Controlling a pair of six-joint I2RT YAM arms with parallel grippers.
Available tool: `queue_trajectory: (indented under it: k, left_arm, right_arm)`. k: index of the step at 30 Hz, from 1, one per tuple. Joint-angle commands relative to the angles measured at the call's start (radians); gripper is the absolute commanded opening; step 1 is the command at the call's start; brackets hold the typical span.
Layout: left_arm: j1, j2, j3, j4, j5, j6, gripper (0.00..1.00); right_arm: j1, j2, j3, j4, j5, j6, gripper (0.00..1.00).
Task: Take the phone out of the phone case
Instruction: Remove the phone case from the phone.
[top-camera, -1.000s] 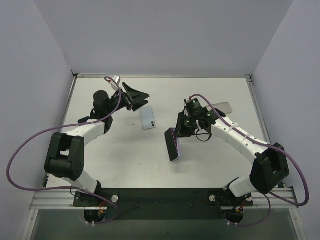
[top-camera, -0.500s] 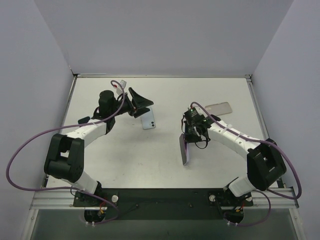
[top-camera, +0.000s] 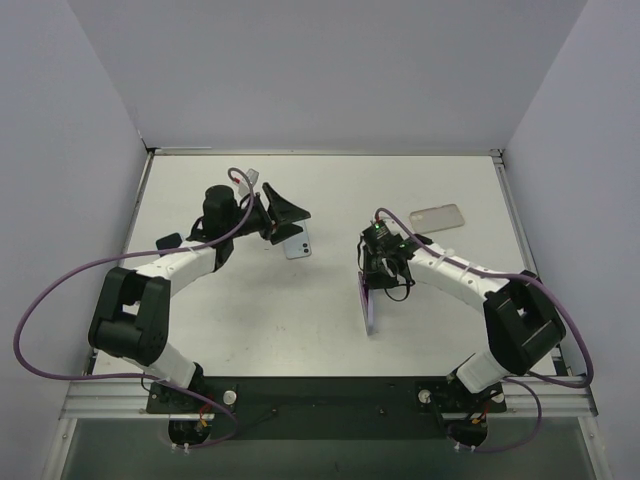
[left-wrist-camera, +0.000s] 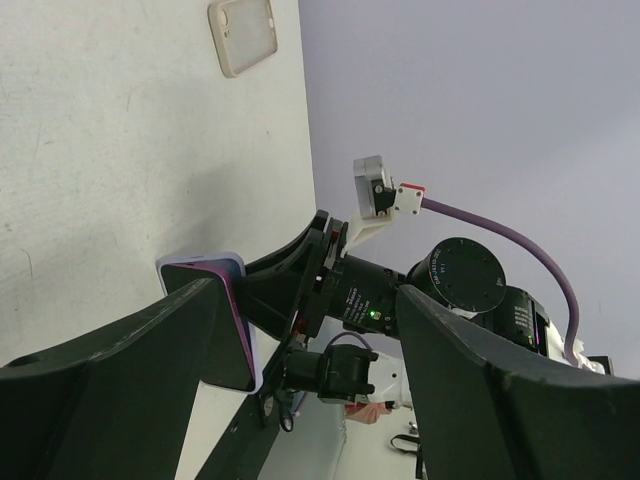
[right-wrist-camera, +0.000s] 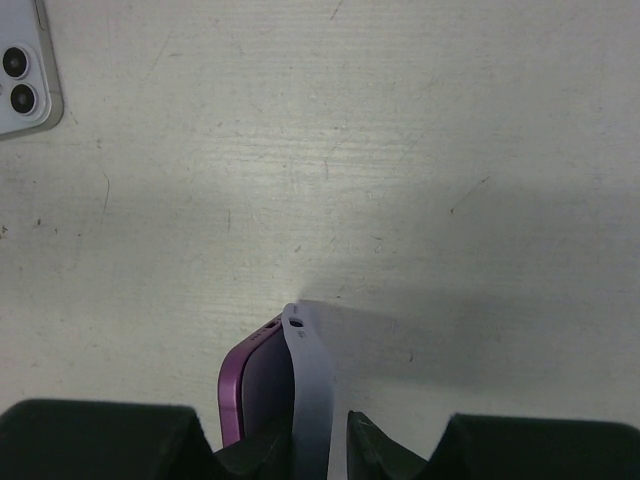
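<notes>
My right gripper is partly open at a purple phone in a pale lavender case, which is on edge near the table's middle. In the right wrist view the gripper's fingers stand apart at the purple phone, and the case bends away from the phone's end. My left gripper is open and empty, above a white phone lying face down. In the left wrist view the open gripper frames the right arm and the purple phone.
A clear empty case lies at the back right; it also shows in the left wrist view. The white phone's camera corner shows in the right wrist view. Grey walls surround the white table.
My right gripper has turned the purple phone further onto its edge and shifted it slightly right. My left gripper has moved right and down, over the white phone.
</notes>
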Motion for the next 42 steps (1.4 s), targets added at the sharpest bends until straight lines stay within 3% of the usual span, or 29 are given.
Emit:
queue_trajectory:
  k: [1,8,18,30,42]
  left_arm:
    - [-0.015,-0.037,0.006,-0.036,-0.016,0.038,0.82]
    - [-0.064,-0.049,0.035,-0.177,-0.068,0.099,0.82]
    - [-0.181,-0.04,0.035,-0.303,-0.185,0.015,0.74]
    - [-0.313,0.066,0.208,-0.623,-0.303,0.027,0.73]
    - [-0.402,0.204,0.251,-0.628,-0.291,-0.005,0.77]
  right_arm:
    - [0.03,0.087,-0.026,-0.057,-0.044,0.003,0.23]
    - [0.029,0.124,-0.029,-0.07,-0.041,-0.017,0.23]
    - [0.032,0.17,-0.066,-0.052,-0.05,-0.023,0.22]
    - [0.038,0.198,-0.101,-0.023,-0.06,-0.021,0.21]
    - [0.041,0.195,-0.124,0.003,-0.078,-0.017,0.21]
